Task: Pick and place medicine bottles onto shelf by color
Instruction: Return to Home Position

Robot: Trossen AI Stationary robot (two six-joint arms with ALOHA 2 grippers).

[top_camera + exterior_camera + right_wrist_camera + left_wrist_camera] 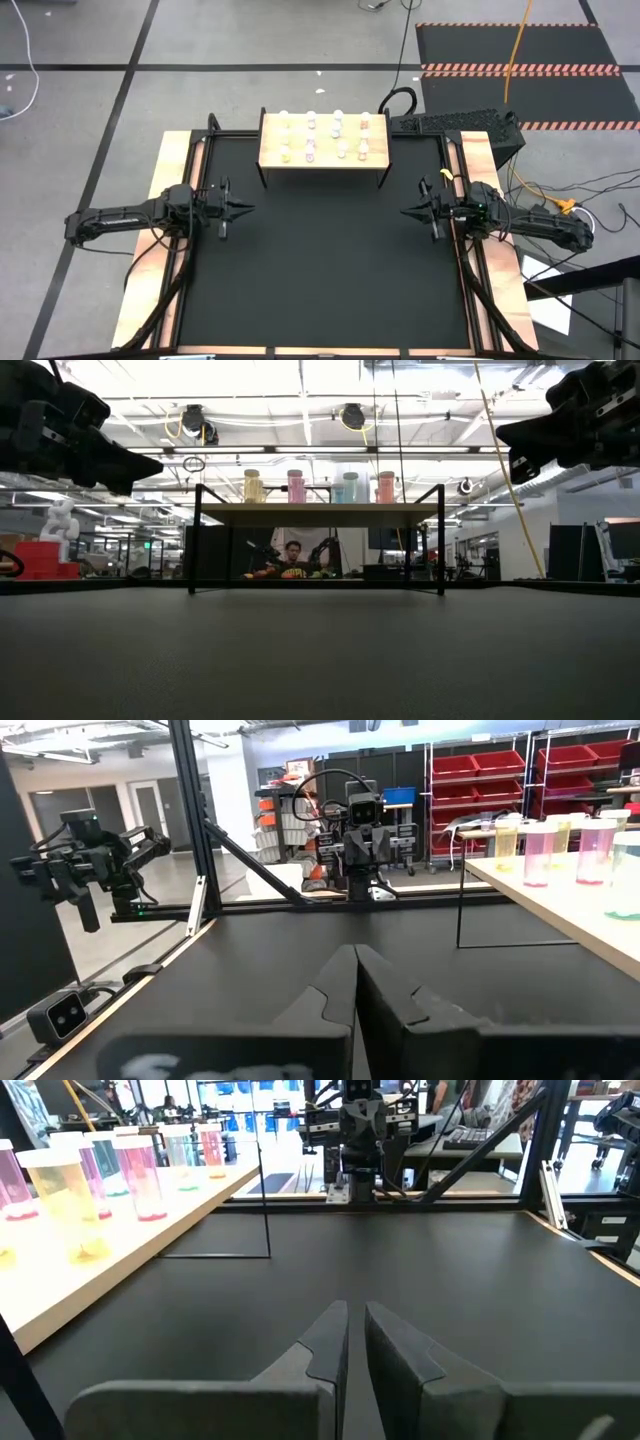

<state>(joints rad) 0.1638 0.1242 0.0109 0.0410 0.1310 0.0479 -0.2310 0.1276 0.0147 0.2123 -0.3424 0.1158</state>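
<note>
Medicine bottles [311,150] stand colour-grouped on the shelf [322,168] at twelve o'clock, so left gripper [241,209] at nine and right gripper [409,211] at three seemingly park, clenched on nothing.

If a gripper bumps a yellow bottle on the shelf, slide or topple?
Probably topples: the yellow bottle is tall and narrow, standing upright on the shelf. It looks clear and empty, so likely light. Once down, its round body may roll into the pink bottle beside it.

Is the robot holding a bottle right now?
No, the left gripper and right gripper are shut on nothing; the bottles stand on the shelf.
</note>
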